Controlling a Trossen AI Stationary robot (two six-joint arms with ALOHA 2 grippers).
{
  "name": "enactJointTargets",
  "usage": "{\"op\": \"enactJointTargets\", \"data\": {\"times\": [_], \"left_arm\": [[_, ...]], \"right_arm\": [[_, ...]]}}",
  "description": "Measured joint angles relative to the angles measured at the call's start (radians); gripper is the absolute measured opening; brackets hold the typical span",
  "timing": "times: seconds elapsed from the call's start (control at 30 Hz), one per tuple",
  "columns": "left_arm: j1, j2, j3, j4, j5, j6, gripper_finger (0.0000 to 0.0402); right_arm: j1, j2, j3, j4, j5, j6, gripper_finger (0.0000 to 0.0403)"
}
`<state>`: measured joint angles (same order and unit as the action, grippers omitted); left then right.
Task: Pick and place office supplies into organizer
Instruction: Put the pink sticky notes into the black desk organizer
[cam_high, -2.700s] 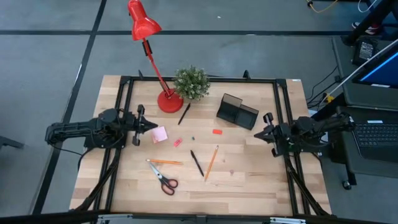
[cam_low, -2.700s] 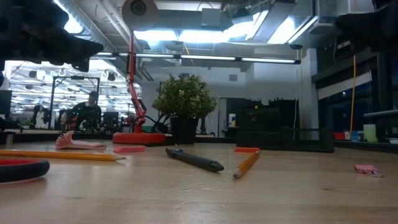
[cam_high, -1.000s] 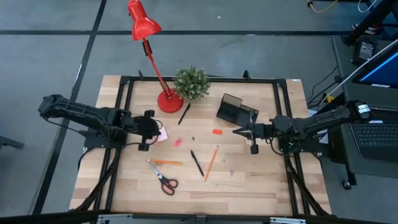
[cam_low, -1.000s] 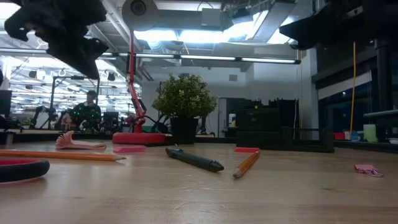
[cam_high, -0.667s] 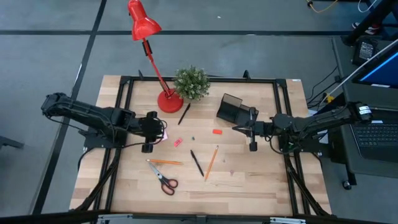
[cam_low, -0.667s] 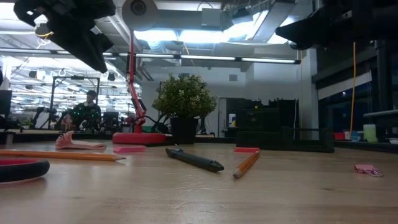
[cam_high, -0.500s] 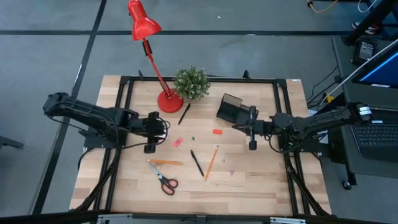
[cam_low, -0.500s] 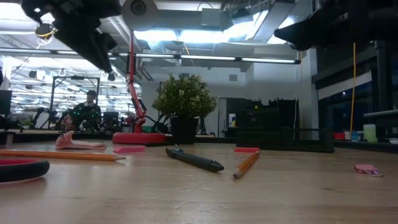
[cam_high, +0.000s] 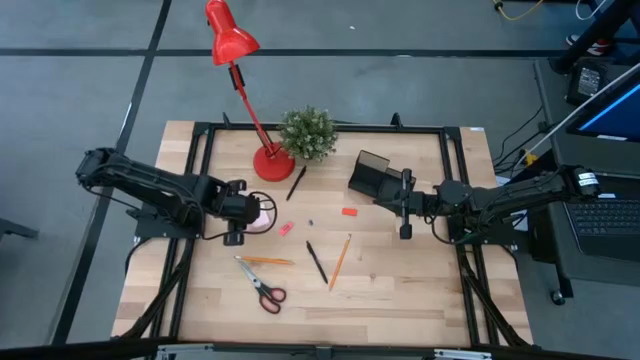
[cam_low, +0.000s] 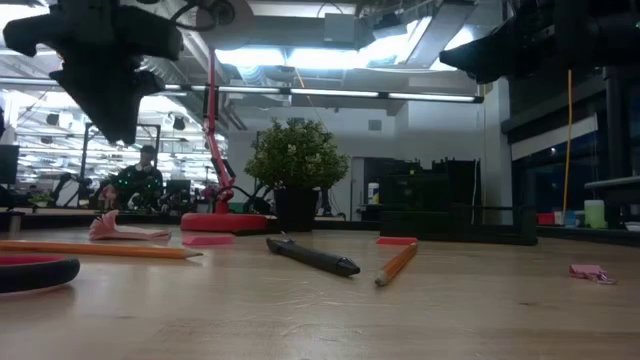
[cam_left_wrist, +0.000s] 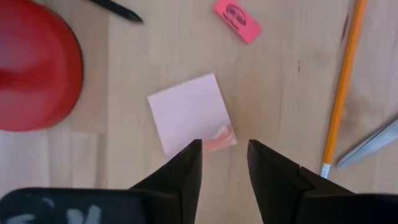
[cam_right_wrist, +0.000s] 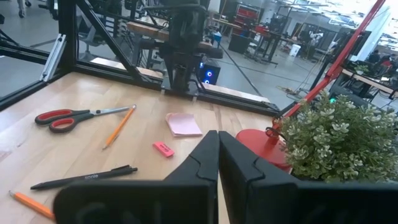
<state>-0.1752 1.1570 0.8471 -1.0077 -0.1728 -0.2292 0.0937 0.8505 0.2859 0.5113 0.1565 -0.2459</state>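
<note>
The right arm has pushed inward and the left has come down lower over the last few seconds: the left gripper, jaws now spread, hangs right over the pink sticky-note pad beside the lamp base, and the right gripper, pressed together, sits just beside the organizer. Writing on the pink eraser and black pen is too small to read.

A light wooden plank worktop edged by a black metal frame stands on a grey floor crossed by dark lines. At the right edge of the high view, a dark laptop sits on a side desk. In the low view, long ceiling light strips glow at the top of the frame, and a seated person shows at the far left among other workbenches.
</note>
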Motion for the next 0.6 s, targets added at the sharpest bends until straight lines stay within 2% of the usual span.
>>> {"op": "enactJointTargets", "data": {"times": [0.27, 0.6], "left_arm": [[0.000, 0.111, 0.000, -0.007, 0.018, -0.019, 0.0141], [0.000, 0.264, 0.000, -0.007, 0.017, 0.159, 0.0148]], "right_arm": [[0.000, 0.000, 0.000, -0.011, -0.001, 0.001, 0.0014], [0.000, 0.000, 0.000, -0.019, -0.002, 0.001, 0.0004]]}}
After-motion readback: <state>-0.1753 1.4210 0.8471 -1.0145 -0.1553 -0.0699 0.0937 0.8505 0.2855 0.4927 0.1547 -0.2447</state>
